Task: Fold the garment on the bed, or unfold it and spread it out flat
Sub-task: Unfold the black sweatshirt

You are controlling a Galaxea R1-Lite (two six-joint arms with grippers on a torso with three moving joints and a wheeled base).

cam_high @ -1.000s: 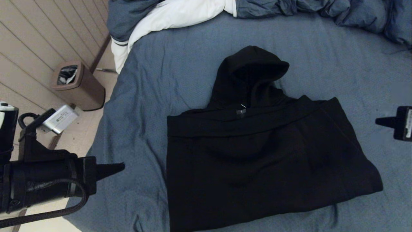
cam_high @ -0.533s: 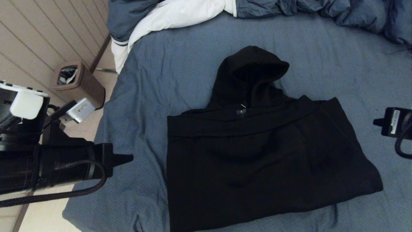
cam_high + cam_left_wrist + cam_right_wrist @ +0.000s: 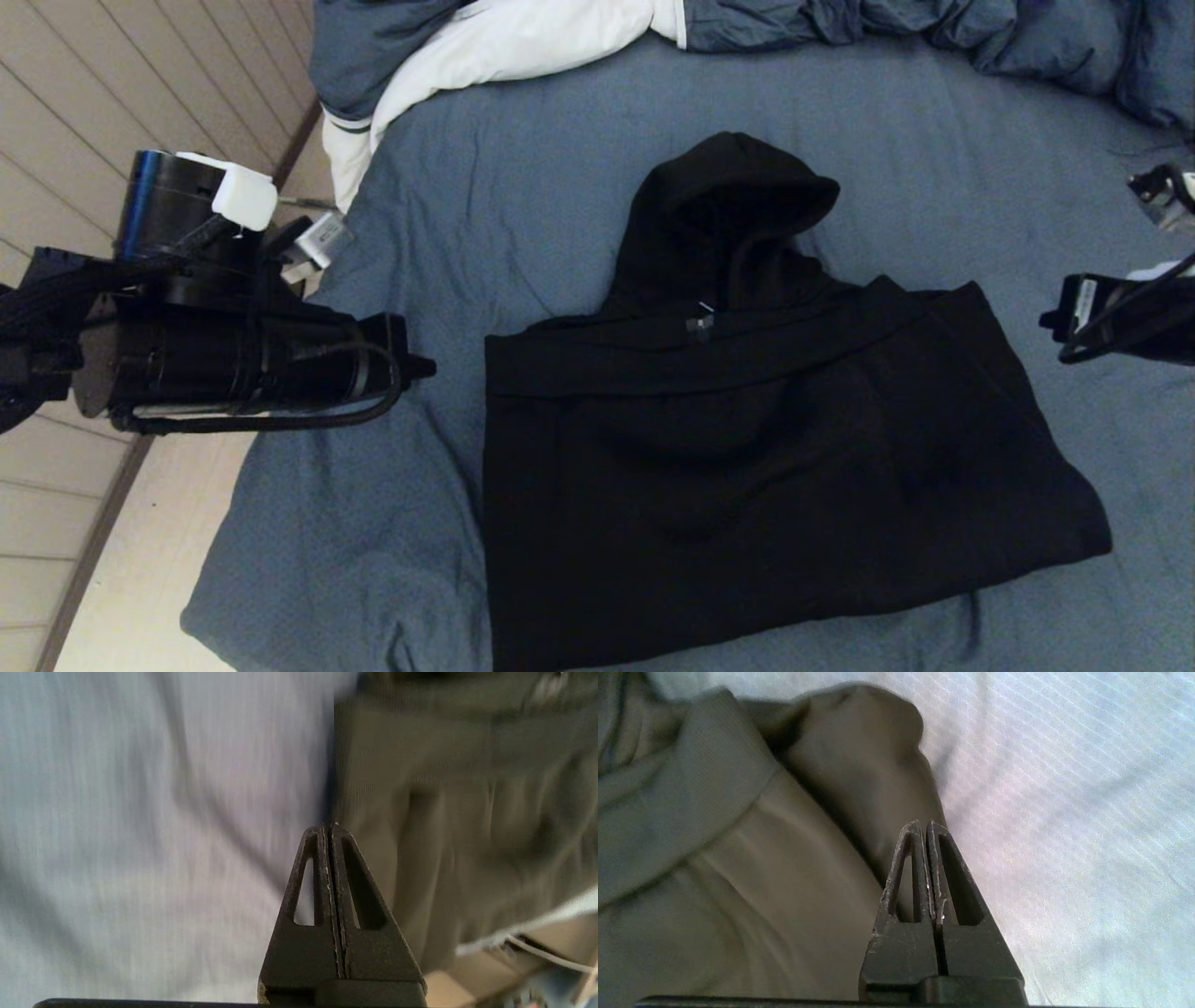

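The garment [image 3: 747,448], a black hooded sweatshirt, lies on the bed [image 3: 523,149] folded into a rough rectangle, sleeves tucked in, hood [image 3: 733,201] pointing toward the far end. My left gripper [image 3: 425,366] hovers just off the garment's left shoulder corner, shut and empty, and its wrist view shows the garment's edge [image 3: 420,793] right past the left gripper's tip [image 3: 328,826]. My right gripper [image 3: 1050,322] sits by the garment's right shoulder, shut and empty. In the right wrist view the right gripper [image 3: 923,823] points at the folded cloth [image 3: 738,858].
A crumpled blue-grey duvet with white lining [image 3: 523,47] is heaped along the far end of the bed. A brown waste bin stands on the plank floor [image 3: 93,112] to the left, mostly hidden behind my left arm. The bed's left edge [image 3: 224,523] is near.
Both arms have come down and moved inward toward the garment's shoulders. The left gripper went forward and right to the left corner. The garment has not moved.
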